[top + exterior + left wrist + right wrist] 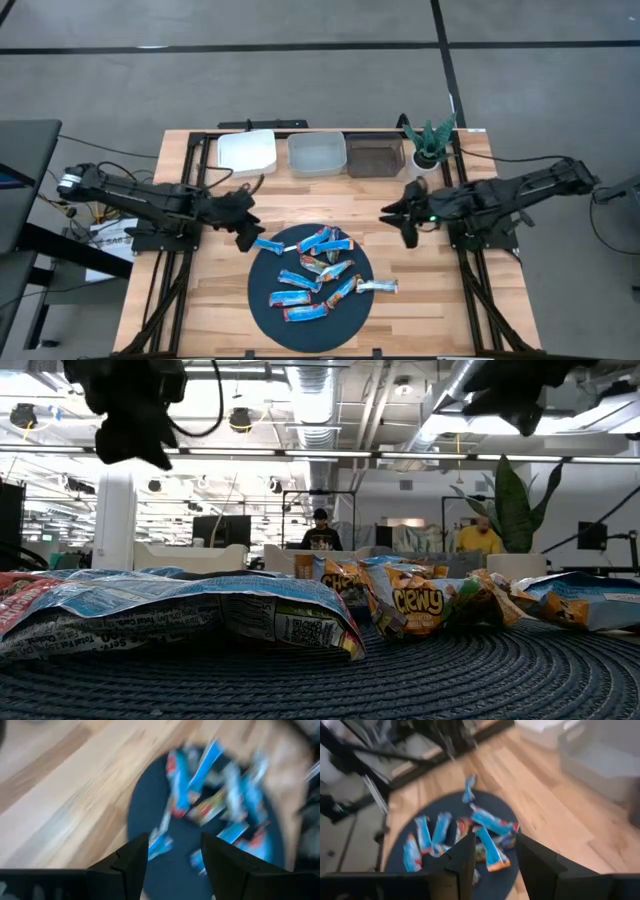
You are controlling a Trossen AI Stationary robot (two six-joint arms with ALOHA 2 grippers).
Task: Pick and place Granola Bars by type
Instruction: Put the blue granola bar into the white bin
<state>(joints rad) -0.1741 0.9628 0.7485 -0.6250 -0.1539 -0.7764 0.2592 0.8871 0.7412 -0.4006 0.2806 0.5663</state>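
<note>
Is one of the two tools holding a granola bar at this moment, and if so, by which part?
Nothing is held. The left tool and right tool both stand open and empty above the granola bars.

Left tool (172, 862) at the near edge, two dark fingers (132, 862) spread apart with nothing between them. Past them a dark round mat (150, 810) lies on the light wood counter (60, 795). Granola Bars (205, 785) scattered over the mat, mostly bright blue, one or two with orange-brown wrappers in the middle of the pile. One blue bar (159, 841) sits nearest the fingers, apart from them. View heavily blurred, wrapper print unreadable.
</note>
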